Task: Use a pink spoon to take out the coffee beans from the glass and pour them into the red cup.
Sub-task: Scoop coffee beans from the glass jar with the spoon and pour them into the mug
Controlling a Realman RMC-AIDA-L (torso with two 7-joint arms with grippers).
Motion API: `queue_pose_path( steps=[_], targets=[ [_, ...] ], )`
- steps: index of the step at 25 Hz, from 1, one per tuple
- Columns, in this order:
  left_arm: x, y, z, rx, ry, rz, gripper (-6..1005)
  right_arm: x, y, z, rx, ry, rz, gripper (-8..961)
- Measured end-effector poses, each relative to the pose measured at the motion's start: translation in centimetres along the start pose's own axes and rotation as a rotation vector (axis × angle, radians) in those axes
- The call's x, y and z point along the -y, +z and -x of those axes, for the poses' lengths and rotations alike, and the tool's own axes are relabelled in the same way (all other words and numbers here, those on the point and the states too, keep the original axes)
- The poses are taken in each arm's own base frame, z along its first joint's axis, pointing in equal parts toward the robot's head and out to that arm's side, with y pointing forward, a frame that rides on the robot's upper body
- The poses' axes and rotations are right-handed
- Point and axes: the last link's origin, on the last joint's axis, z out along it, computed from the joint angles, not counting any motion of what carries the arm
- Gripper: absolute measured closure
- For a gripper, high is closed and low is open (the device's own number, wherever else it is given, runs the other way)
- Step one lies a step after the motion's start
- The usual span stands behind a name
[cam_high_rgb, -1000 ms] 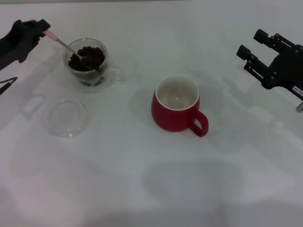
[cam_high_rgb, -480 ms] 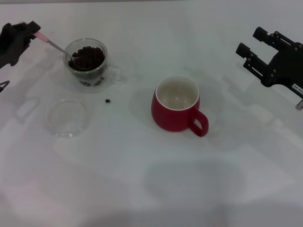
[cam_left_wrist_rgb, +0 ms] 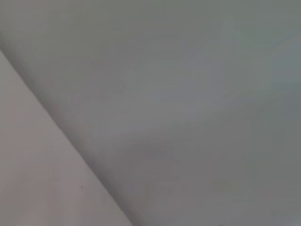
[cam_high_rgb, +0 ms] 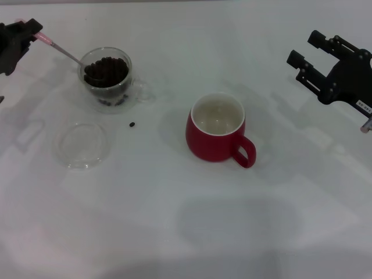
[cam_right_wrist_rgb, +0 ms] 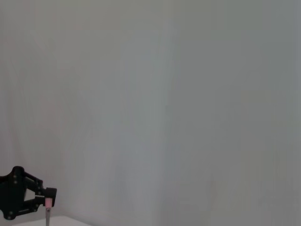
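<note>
Since the earlier frame the left end effector (cam_high_rgb: pixel 26 32) has drawn back, pinching the pink spoon (cam_high_rgb: pixel 61 51), whose bowl dips into the glass (cam_high_rgb: pixel 106 77) of coffee beans (cam_high_rgb: pixel 106 71). One stray bean (cam_high_rgb: pixel 132 124) lies on the surface (cam_high_rgb: pixel 174 221) near the clear saucer. The right end effector (cam_high_rgb: pixel 314 58) hovers spread.

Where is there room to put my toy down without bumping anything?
Bare table lies in front of the red cup, and between it and the right gripper. It is crowded around the glass, clear saucer and stray bean.
</note>
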Motion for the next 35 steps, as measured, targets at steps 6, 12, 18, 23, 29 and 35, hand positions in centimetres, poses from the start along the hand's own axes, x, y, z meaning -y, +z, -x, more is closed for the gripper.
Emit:
queue_pose_path(
  steps=[6,12,18,23,29,35],
  targets=[
    [-1.0,0.4,0.3,0.037,0.016,0.054,876,0.0,0.1,0.0,0.001,-0.001,0.003,364],
    [-2.5,1.5,1.2,0.113,0.034,0.112,876,0.0,0.4,0.2,0.008,-0.009,0.008,364],
    [-3.9,3.1,2.3,0.203,0.048,0.145,877,0.0,0.6,0.3,0.008,-0.013,0.013,364],
    [-5.2,4.2,3.3,0.255,0.06,0.183,877,0.0,0.6,0.3,0.013,-0.015,0.015,364],
    [-7.0,6.1,5.0,0.342,0.095,0.222,877,0.0,0.5,0.3,0.014,-0.015,0.01,364],
    [-8.2,7.2,6.0,0.399,0.134,0.24,877,0.0,0.2,0.2,0.012,-0.012,0.005,364]
  ],
)
